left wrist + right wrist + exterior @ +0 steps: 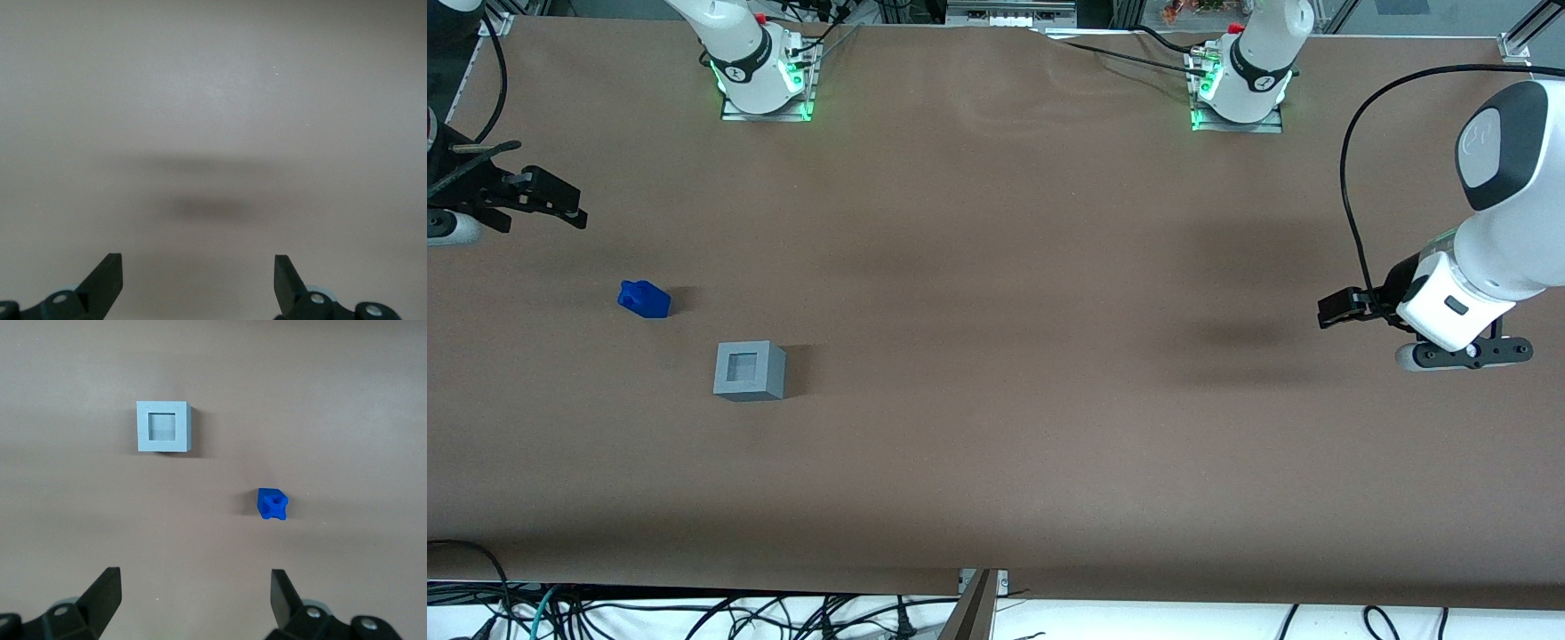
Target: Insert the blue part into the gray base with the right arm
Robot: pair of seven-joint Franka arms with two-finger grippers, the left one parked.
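**Parts apart, gripper empty**

Gray base (pixel 750 370) sits on the brown table (pixel 996 356), nearest the front camera, its square recess facing up and unfilled. Blue part (pixel 644 299) lies on the table a little farther from that camera, near the base but not touching it. The right arm's gripper (pixel 560 203) hangs farther still, at the working arm's end, fingers (pixel 103 593) spread wide with nothing between them.
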